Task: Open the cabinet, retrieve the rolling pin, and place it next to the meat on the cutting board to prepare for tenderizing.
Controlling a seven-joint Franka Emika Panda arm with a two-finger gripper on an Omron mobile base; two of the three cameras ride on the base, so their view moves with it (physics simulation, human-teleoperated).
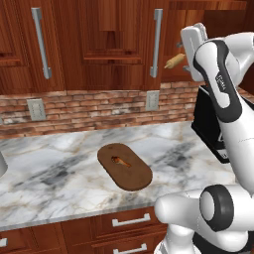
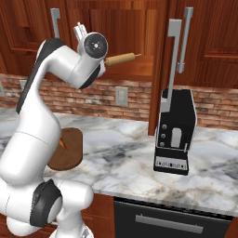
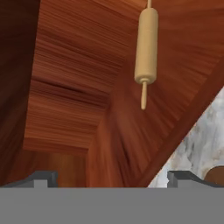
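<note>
Two tall panelled doors belong to the cabinet (image 1: pixel 104 39): the left one is closed, with its long grey bar handle (image 1: pixel 42 42) upright, while the right one stands swung out over the counter, seen edge-on in the right base view with its own bar handle (image 2: pixel 173 56). One marble counter (image 1: pixel 54 173) runs beneath, backed by a brick wall carrying two pale outlets in the left base view. One black appliance (image 2: pixel 174 132) stands on the counter under the open door. One cutting board (image 1: pixel 124 166), a dark oval, lies flat near the counter's front edge, well apart from the appliance. One rolling pin (image 2: pixel 122 59) lies on the wooden shelf inside the open cabinet, well above the board; in the hand view the rolling pin (image 3: pixel 146 46) runs lengthwise ahead of the hand, one thin handle end pointing back toward the camera. One gripper (image 3: pixel 111 177) is raised at the cabinet opening, its two dark fingertips (image 3: pixel 43 177) spread wide apart and holding nothing, short of the pin. One small orange-brown piece of meat (image 1: pixel 119 160) rests on the board, toward its far end.
</note>
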